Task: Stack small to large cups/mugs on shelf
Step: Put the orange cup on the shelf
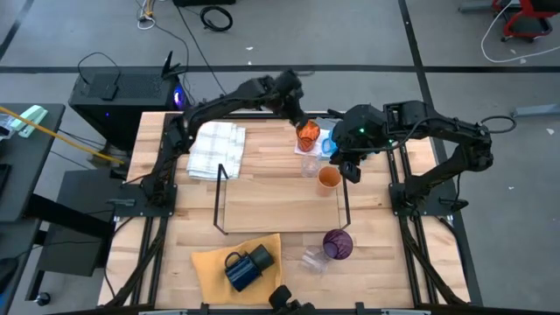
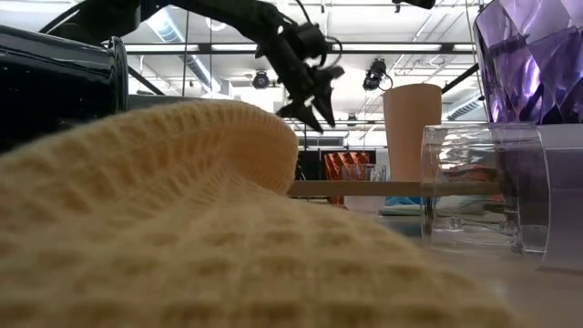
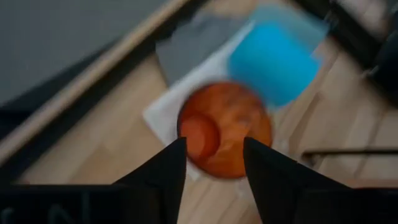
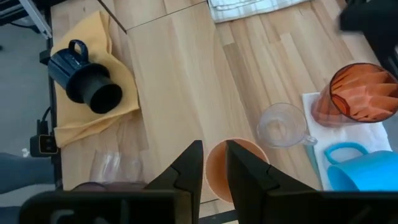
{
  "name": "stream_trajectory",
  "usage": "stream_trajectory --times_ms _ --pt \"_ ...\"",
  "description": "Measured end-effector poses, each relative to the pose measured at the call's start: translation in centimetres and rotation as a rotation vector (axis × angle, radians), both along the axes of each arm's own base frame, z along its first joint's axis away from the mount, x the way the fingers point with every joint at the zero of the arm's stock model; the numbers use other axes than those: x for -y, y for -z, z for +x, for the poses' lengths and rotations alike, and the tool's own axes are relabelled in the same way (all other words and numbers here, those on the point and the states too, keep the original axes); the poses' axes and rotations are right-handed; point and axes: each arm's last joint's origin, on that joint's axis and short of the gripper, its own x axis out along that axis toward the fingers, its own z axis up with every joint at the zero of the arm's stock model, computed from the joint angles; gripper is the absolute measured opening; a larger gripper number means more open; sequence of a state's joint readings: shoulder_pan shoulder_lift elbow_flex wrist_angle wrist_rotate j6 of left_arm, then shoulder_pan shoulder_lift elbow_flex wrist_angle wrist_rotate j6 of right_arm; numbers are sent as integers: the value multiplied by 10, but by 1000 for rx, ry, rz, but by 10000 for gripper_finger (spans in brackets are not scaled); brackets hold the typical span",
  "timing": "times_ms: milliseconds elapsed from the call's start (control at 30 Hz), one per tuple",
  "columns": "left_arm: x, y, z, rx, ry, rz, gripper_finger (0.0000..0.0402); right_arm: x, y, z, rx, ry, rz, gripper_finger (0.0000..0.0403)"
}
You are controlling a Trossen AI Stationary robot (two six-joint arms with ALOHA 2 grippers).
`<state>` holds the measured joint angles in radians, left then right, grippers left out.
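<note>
On light-wood tabletop [image 1: 262, 249] at 12 o'clock, we see left gripper [image 1: 300, 116] parted over faceted translucent orange cup [image 1: 307, 135]; right gripper [image 1: 347, 168] hangs well above plain orange cup.

floor [image 1: 367, 35]: grey, taped lines | ceiling lights [image 2: 262, 80] | black case [image 1: 114, 96] beside table

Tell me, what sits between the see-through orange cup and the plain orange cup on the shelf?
A small clear glass stands upright between the translucent orange cup and the plain orange cup; the right wrist view shows it.
</note>
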<state>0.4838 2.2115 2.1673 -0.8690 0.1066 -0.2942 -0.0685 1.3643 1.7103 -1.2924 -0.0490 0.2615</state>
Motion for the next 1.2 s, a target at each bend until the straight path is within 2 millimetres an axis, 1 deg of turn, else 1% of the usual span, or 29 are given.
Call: stream_trajectory --times_ms 67,200,300,467,600,833,933,1100,1200 --pt "4 7 2 -15 8 -8 186 0 0 0 0 2 1 75" --pt "11 10 6 -6 20 -9 208 0 0 0 0 2 1 75" --pt "19 9 11 4 33 -7 217 0 0 0 0 13 10 75" --pt "33 8 19 19 46 32 217 0 0 0 -1 22 17 75" --pt "39 7 22 10 36 64 210 0 0 0 -1 33 25 75" --pt "31 9 20 -1 5 89 209 0 0 0 -1 46 34 75" --pt "26 14 17 -32 -4 76 212 0 0 0 -1 49 37 75" --pt "22 25 20 -52 -9 70 210 0 0 0 -1 58 44 75" --pt "20 31 22 -69 -23 94 209 0 0 0 -1 59 44 75"
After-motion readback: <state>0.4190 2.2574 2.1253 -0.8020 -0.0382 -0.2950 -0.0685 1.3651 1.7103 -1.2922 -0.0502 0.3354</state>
